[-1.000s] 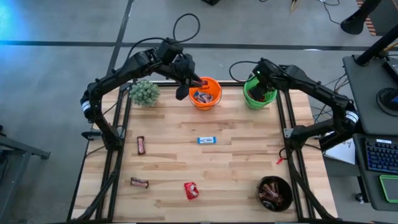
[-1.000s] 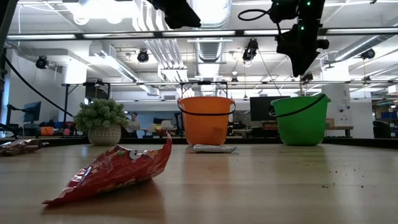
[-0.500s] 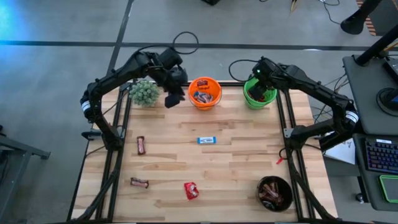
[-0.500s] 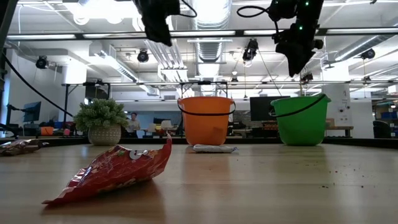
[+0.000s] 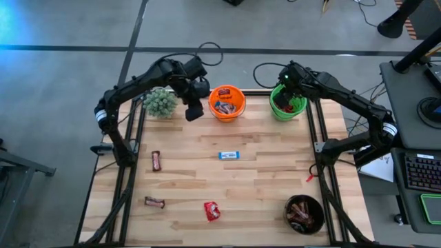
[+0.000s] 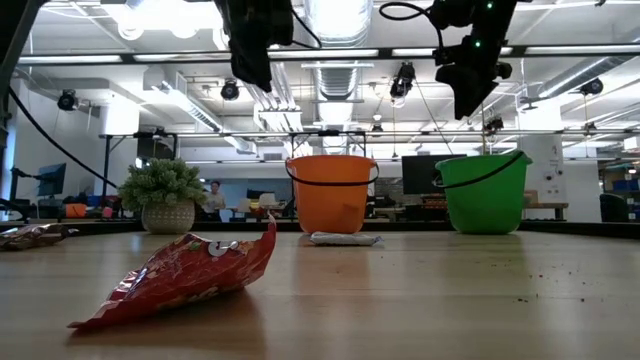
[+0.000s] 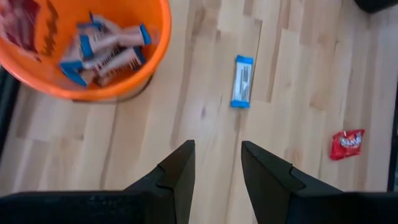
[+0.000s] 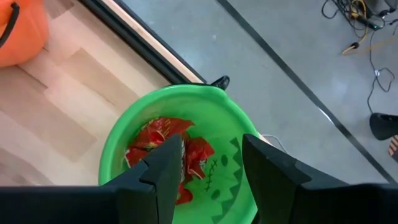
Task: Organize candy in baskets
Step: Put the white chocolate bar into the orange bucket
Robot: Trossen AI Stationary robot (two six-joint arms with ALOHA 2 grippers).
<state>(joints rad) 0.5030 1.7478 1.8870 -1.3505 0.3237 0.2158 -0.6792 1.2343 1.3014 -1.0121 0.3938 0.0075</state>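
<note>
My left gripper (image 5: 193,110) (image 7: 216,149) hangs open and empty over the table, just left of the orange pail (image 5: 227,102) (image 7: 93,56), which holds blue-and-white bars. My right gripper (image 5: 289,93) (image 8: 211,146) is open and empty above the green pail (image 5: 287,103) (image 8: 180,155), with red packets inside. On the table lie a blue-and-white bar (image 5: 229,155) (image 7: 242,81), a red packet (image 5: 211,211) (image 6: 185,275) and two brown bars (image 5: 156,160) (image 5: 154,202). The black bowl (image 5: 304,213) at the near right holds brown candies.
A fuzzy green plant (image 5: 160,102) stands at the far left, close beside my left gripper. Both pails stand at the table's far edge. Bare wood lies between the pails and the loose candies.
My left gripper has drawn back from over the orange pail toward the table's left, sunk a little and tipped to point more steeply down. My right gripper stays over the green pail.
</note>
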